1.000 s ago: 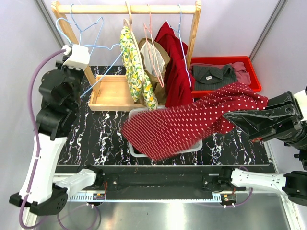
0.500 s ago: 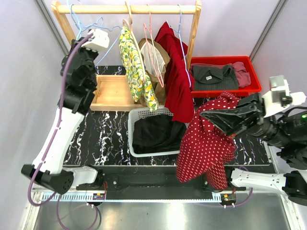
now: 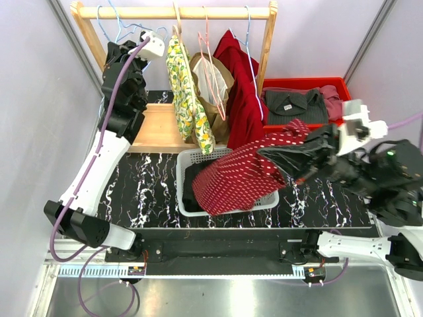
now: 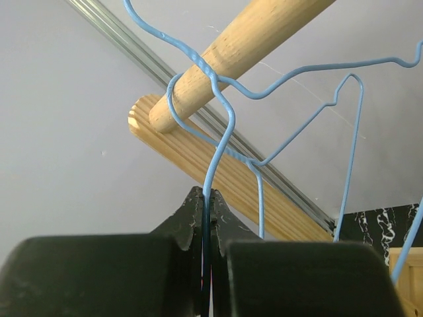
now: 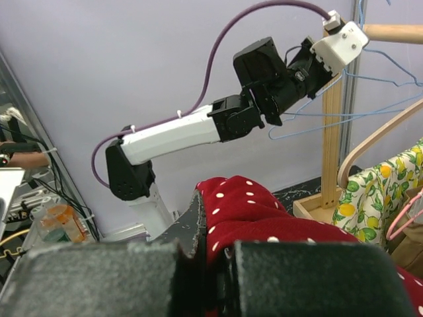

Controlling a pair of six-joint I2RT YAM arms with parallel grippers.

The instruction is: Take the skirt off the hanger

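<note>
The red skirt with white dots (image 3: 238,178) hangs from my right gripper (image 3: 264,153) and drapes over the white basket (image 3: 192,156). It is off any hanger. In the right wrist view the right gripper (image 5: 215,228) is shut on a fold of the skirt (image 5: 248,205). My left gripper (image 3: 117,51) is up at the left end of the wooden rail (image 3: 175,12). In the left wrist view the left gripper (image 4: 206,201) is shut on a blue wire hanger (image 4: 215,152), whose hook is free above the rail (image 4: 244,53).
A lemon-print garment (image 3: 182,86), a beige garment (image 3: 213,78) and a dark red garment (image 3: 241,99) hang on the rack. A wooden tray (image 3: 155,129) lies under it. A red bin (image 3: 310,84) of clothes stands at the back right. Dark cloth lies in the basket.
My right gripper dropped the skirt toward the table's front edge, then lifted it back over the basket. My left arm moved closer to the rail with the blue hanger.
</note>
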